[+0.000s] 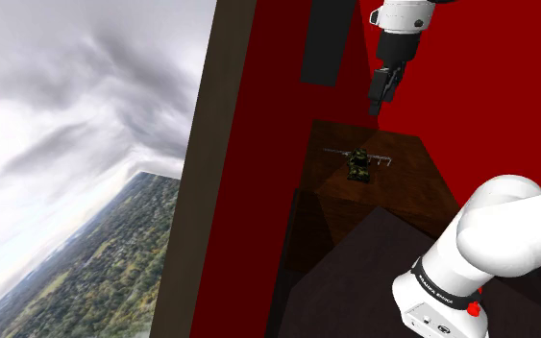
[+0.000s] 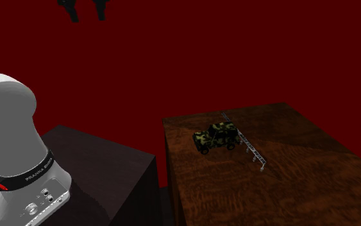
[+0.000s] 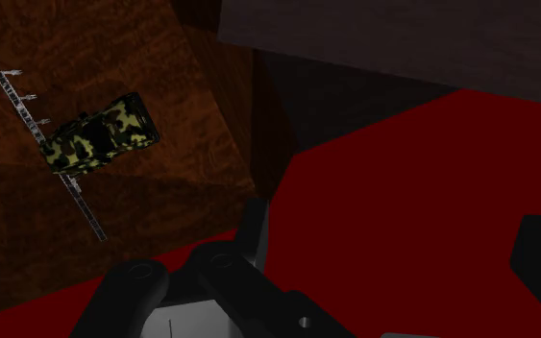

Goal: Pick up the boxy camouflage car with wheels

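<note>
Red walls back a dark bench [image 2: 288, 186]. Car [image 2: 215, 137] sits near its middle, alongside a thin rail [image 2: 252, 153]. Tool [image 1: 380, 100] hangs high above, fingers wide, empty. Step: approach. Next: descend, centre over car, clear rail.
</note>
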